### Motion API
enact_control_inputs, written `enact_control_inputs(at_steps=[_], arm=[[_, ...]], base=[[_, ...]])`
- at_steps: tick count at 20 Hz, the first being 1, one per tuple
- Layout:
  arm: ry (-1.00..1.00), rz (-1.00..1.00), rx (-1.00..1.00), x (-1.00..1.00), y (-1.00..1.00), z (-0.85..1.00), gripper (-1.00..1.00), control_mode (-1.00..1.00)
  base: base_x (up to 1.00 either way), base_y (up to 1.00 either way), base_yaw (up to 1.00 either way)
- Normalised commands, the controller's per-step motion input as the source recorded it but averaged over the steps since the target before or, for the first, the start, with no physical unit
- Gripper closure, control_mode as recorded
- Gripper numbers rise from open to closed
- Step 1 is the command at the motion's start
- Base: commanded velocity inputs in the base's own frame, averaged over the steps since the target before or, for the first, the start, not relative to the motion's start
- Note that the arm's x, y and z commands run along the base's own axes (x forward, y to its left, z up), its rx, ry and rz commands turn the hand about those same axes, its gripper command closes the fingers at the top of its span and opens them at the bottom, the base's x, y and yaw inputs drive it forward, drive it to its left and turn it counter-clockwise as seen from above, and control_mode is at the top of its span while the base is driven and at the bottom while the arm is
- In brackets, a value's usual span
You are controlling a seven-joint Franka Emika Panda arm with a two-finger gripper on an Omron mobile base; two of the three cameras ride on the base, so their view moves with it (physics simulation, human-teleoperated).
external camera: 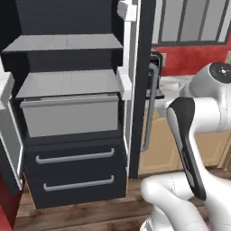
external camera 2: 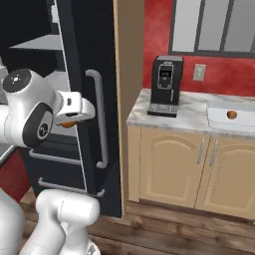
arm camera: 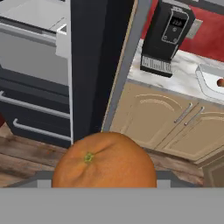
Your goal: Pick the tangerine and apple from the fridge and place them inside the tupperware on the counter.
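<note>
Gripper [external camera 2: 69, 121] clamped on tangerine [arm camera: 104, 161], tub [arm camera: 209, 84] w/ apple [arm camera: 221, 82] well ahead; fridge [arm camera: 94, 65] door edge close beside, swing could clip it.

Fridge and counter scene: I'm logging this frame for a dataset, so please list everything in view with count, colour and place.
Tangerine: one, orange, at the gripper.
Apple: one, reddish-orange, inside the tupperware.
Tupperware: one, white, on the counter, right of the coffee machine.
Coffee machine: one, black, on the counter against the red wall.
Counter: one, marbled white-grey over beige cabinets.
Fridge: one, black, open, grey shelves and drawers.
Window: one, dark-framed, above the counter.
Gripper: one, white, by the fridge door, holding the tangerine.
</note>
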Motion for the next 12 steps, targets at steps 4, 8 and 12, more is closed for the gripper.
enact_control_inputs(at_steps=[4,8,12], arm=[[0.0,0.0,0.0,0.0,0.0,0.0,1.0,1.0],[0.0,0.0,0.0,0.0,0.0,0.0,1.0,1.0],[0.0,0.0,0.0,0.0,0.0,0.0,1.0,1.0]], base=[[0.0,-1.0,0.0],[0.17,-1.0,0.0],[0.79,-0.98,0.0]])
